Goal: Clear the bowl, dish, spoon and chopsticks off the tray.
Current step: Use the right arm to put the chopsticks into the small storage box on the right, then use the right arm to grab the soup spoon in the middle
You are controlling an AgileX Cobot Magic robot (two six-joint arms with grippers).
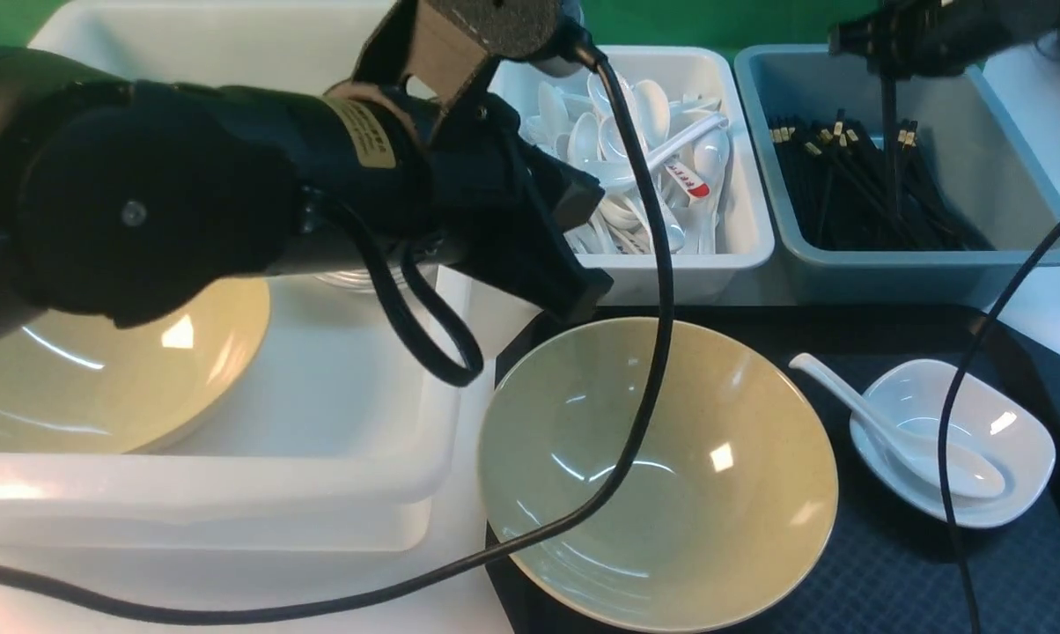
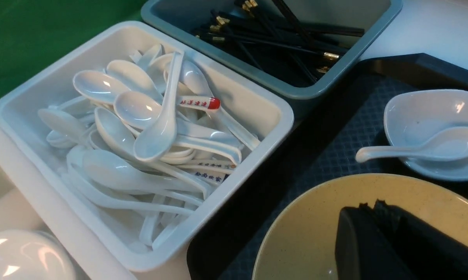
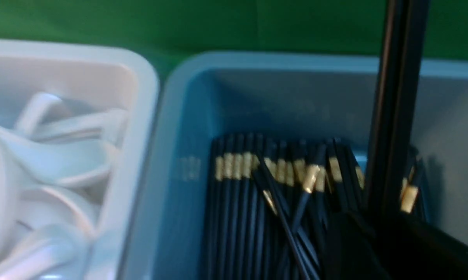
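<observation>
Right tool (image 1: 887, 63) at upright chopsticks (image 1: 888, 141), spread unclear; left tool (image 2: 370, 208) pressed together near bowl (image 1: 724, 528).

Red Chinese characters run along a red-tipped spoon handle (image 2: 197, 103) in the white tub (image 2: 257, 102), too small to read; two lower handles (image 2: 212, 174) carry yellowish and dark blue characters, also illegible; the yellow label (image 1: 364, 132) on the left arm shows only unreadable fine print.

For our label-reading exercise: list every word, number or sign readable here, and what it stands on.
No text can be read for certain.
Red characters, labelled spoon: too small.
Dark characters, lower spoon handles: too small.
Yellow sticker, left arm: blurred.
</observation>
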